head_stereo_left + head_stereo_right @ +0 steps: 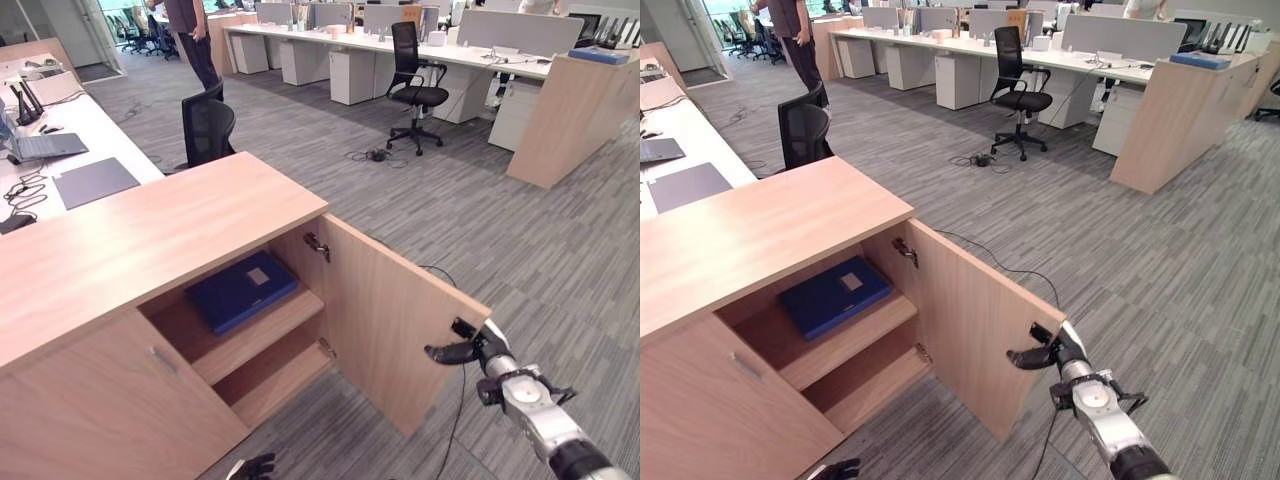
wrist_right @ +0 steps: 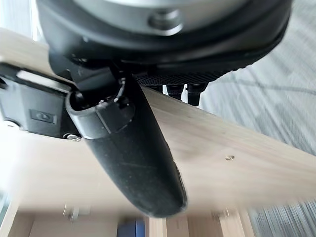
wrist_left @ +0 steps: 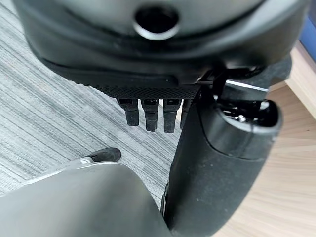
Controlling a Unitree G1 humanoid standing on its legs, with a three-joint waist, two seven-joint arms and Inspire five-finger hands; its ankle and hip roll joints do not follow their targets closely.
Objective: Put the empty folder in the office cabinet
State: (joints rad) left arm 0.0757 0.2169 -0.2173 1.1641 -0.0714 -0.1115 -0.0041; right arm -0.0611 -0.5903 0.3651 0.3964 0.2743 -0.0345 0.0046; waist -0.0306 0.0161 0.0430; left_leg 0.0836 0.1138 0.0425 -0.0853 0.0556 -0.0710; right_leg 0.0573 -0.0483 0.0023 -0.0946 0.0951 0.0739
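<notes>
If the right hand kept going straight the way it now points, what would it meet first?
Most likely the open cabinet door: the right hand already sits at the door's outer edge, pointing toward its inner face. Depth is unclear, so contact cannot be confirmed.

blue folder [image 1: 241, 290] lies flat on upper shelf of open office cabinet [image 1: 120, 250].

folder: dark blue, closed, small pale label on its cover, set at a slight angle w/ one corner near the shelf's front edge. cabinet: light wood, low, flat top; right door [image 1: 395, 320] swung wide open, left door shut. two shelves show inside; folder on the upper one, towards the hinge side.
</notes>
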